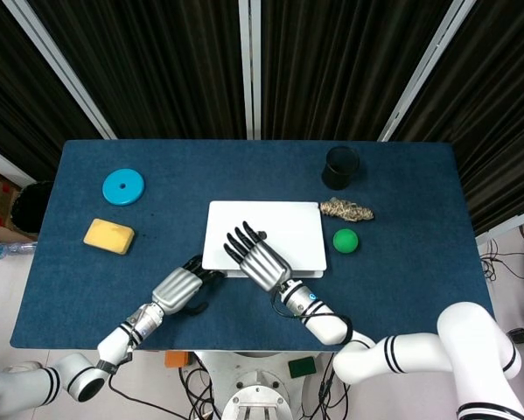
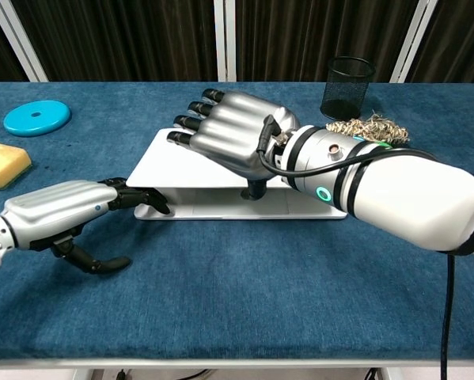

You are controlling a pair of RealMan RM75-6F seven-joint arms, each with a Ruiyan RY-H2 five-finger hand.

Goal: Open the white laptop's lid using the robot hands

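The white laptop (image 1: 283,229) lies mid-table, its lid (image 2: 169,158) a little ajar above the base (image 2: 213,210). My right hand (image 2: 230,136) holds the lid's front edge with fingers spread flat. Its thumb points down onto the base at the gap. In the head view the right hand (image 1: 257,259) covers the laptop's front middle. My left hand (image 2: 62,215) lies low on the table, its fingertips (image 2: 145,198) touching the base's front left corner and its thumb apart below. The head view shows the left hand (image 1: 185,284) just left of the laptop's near corner.
A blue disc (image 1: 122,187) and a yellow sponge (image 1: 108,235) lie at the left. A black mesh cup (image 1: 340,167), a rope bundle (image 1: 345,209) and a green ball (image 1: 345,240) sit to the right of the laptop. The table's near edge is close behind both hands.
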